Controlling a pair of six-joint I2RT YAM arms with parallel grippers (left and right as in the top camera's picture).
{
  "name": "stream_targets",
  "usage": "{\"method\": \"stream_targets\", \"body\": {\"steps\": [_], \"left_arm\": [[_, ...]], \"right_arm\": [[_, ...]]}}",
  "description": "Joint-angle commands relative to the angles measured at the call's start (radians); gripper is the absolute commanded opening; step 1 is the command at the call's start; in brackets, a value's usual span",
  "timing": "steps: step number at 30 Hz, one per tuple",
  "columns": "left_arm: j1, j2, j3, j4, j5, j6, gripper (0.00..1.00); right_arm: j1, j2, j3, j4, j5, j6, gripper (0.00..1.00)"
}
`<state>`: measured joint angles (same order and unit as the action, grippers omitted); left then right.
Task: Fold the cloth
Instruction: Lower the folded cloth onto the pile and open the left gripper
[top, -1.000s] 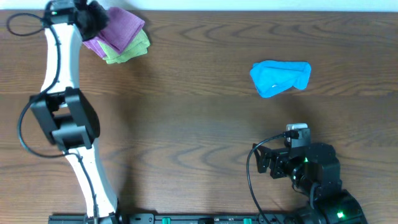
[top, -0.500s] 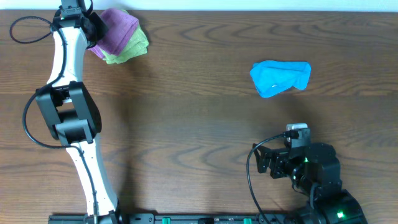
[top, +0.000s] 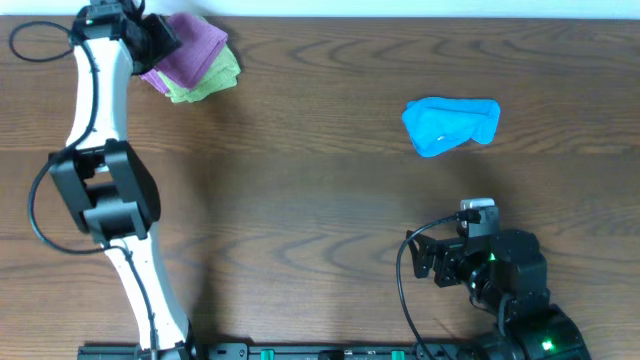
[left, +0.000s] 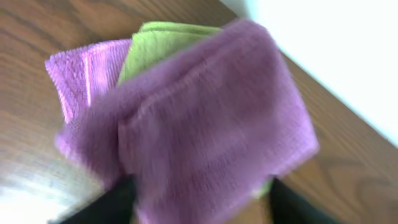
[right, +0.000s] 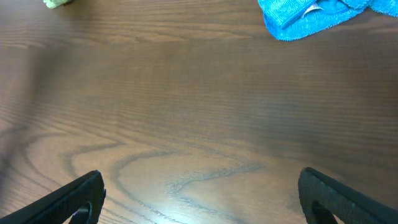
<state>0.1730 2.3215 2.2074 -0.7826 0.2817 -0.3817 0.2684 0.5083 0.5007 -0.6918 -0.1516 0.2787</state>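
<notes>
The cloth (top: 190, 45) lies at the far left corner of the bench (top: 300, 190), close to the far edge. It is lilac-purple with a fine ribbed terry pile. It is doubled into several layers, and it rests on top of a lime-green cloth (top: 205, 85). The green cloth shows beyond it on the side towards the bench centre. In the left wrist view one purple layer overlaps another. A paler pink-purple band runs along the edge of the under layer. This view is blurred by motion, so the stitching cannot be made out.

The left hand (top: 152, 32) is at the left side of the cloth. Its dark fingers (left: 118, 202) stand on either side of the near purple edge. They are opening and do not clamp the cloth.

The right hand (right: 199, 199) is raised over bare wood near the right end of the near edge. It is released, with the fingers spread wide and nothing between them.

A bright blue cloth (top: 450, 125) lies crumpled right of centre, well apart from both hands. It carries a small white tag (right: 310, 7), and any print on the tag is too small to read.
</notes>
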Motion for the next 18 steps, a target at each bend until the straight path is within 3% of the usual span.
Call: {"method": "stream_targets", "body": {"steps": [1, 13, 18], "left_arm": [[-0.010, -0.084, 0.036, -0.048, 0.030, 0.039, 0.95], [-0.008, -0.246, 0.036, -0.243, 0.056, 0.047, 0.95], [-0.018, -0.276, 0.035, -0.508, 0.025, 0.228, 0.95]], "right_arm": [[-0.010, -0.004, -0.005, 0.000, 0.010, 0.013, 0.99], [-0.010, -0.004, -0.005, 0.000, 0.010, 0.013, 0.99], [-0.010, -0.004, -0.005, 0.000, 0.010, 0.013, 0.99]]}}
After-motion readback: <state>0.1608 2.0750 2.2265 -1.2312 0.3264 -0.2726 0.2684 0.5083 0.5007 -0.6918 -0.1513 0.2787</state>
